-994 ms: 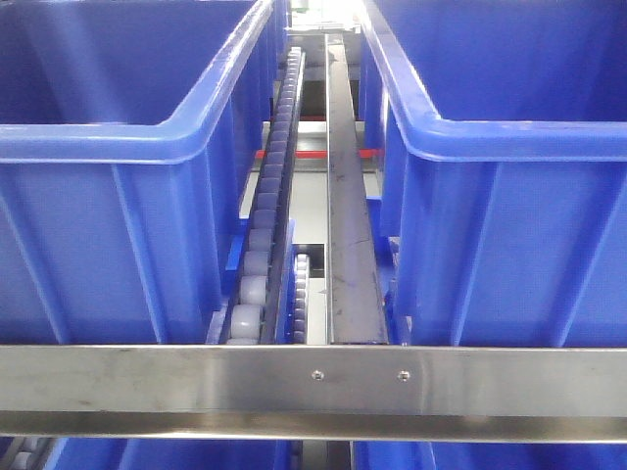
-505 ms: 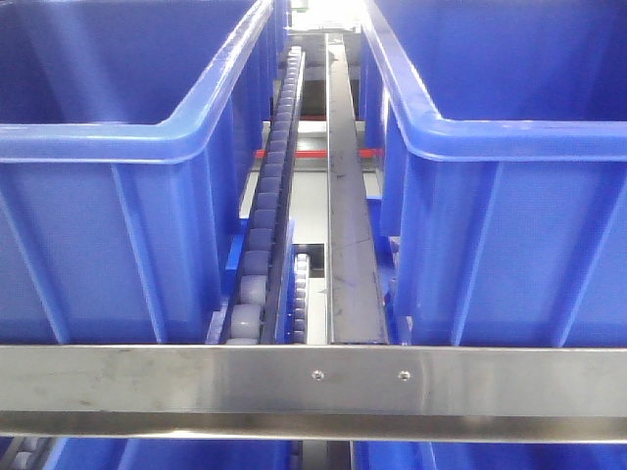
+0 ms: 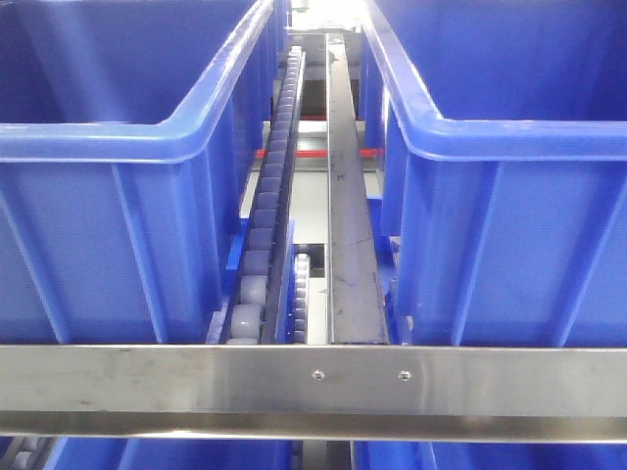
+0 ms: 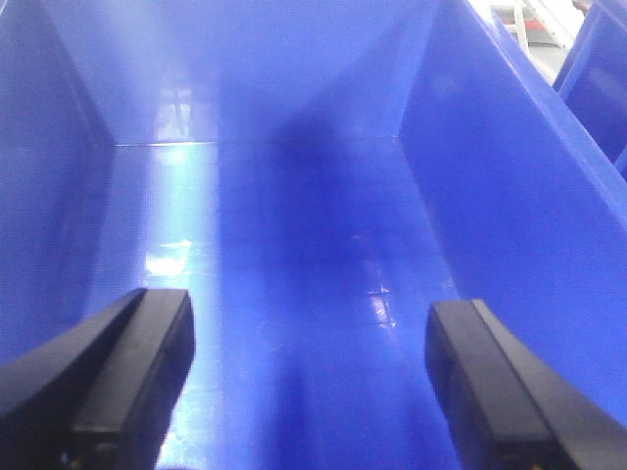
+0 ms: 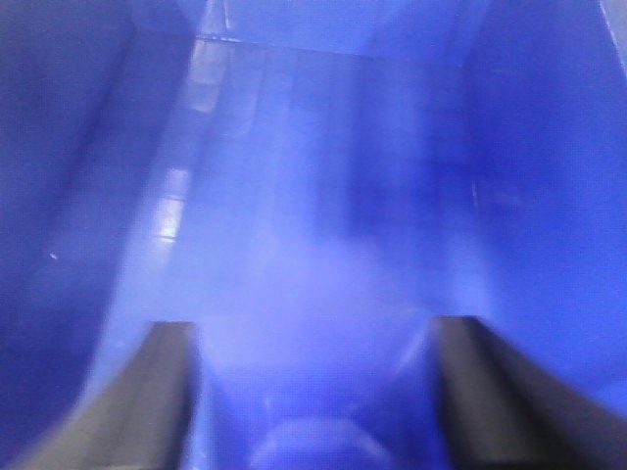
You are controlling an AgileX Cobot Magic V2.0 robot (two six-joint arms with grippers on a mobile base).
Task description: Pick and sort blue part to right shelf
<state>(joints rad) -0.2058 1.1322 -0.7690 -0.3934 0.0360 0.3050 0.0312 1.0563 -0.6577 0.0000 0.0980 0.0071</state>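
The right shelf shows in the front view as a brushed-metal front rail (image 3: 196,377), a pale roller track (image 3: 269,225) and two large blue bins, one left (image 3: 118,225) and one right (image 3: 509,225). No gripper shows in that view. My left gripper (image 4: 309,304) is open and empty inside a blue bin (image 4: 294,225), above its bare glossy floor. My right gripper (image 5: 313,328) is open inside another blue bin (image 5: 323,196). A blurred rounded blue shape (image 5: 313,446) lies low between its fingers, narrower than the gap. I cannot tell if it is the blue part.
A dark metal guide strip (image 3: 348,245) runs beside the roller track between the two bins. A red bar (image 3: 309,153) crosses behind them. More blue bins (image 3: 176,456) sit on the tier below the rail. The bin walls stand close on both sides of each gripper.
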